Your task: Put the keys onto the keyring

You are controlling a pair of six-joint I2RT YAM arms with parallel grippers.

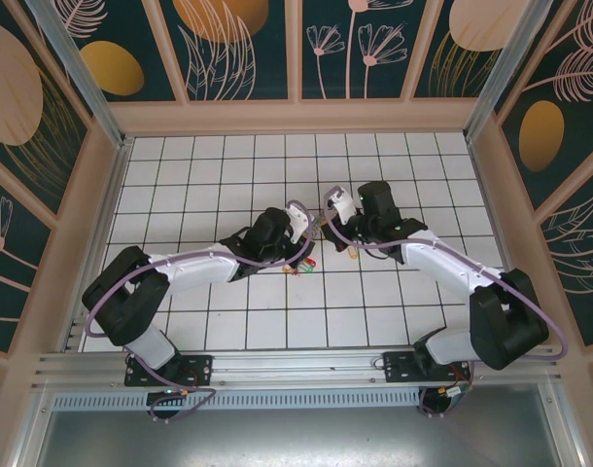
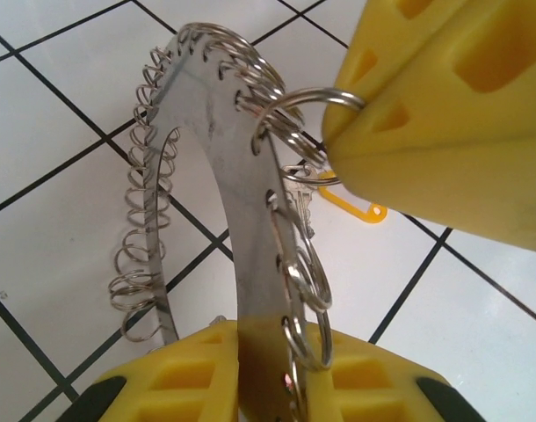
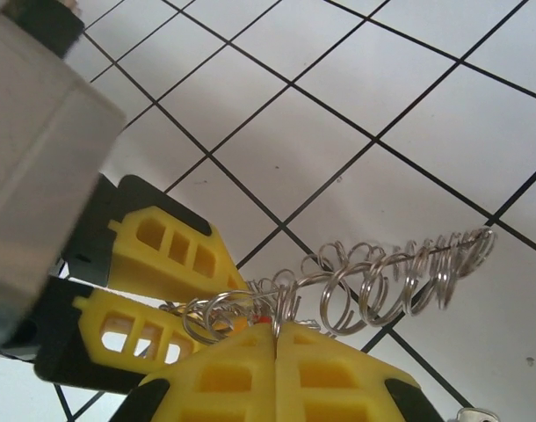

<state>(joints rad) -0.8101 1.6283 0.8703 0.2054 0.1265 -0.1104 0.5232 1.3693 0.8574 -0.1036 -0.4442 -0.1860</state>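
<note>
At the bottom of the left wrist view your left tool (image 2: 266,360) is clamped on the keyring (image 2: 242,202), apparently to steady it upright, while your right tool (image 2: 343,132), fully closed, pinches one small ring (image 2: 294,95) on its rim, the keys (image 1: 302,264) lying mid-frame on the tabletop (image 1: 209,321).

A white tiled floor (image 1: 209,165) is crossed by black grid lines. It is enclosed by dark panels (image 1: 248,73) painted with flowers.
</note>
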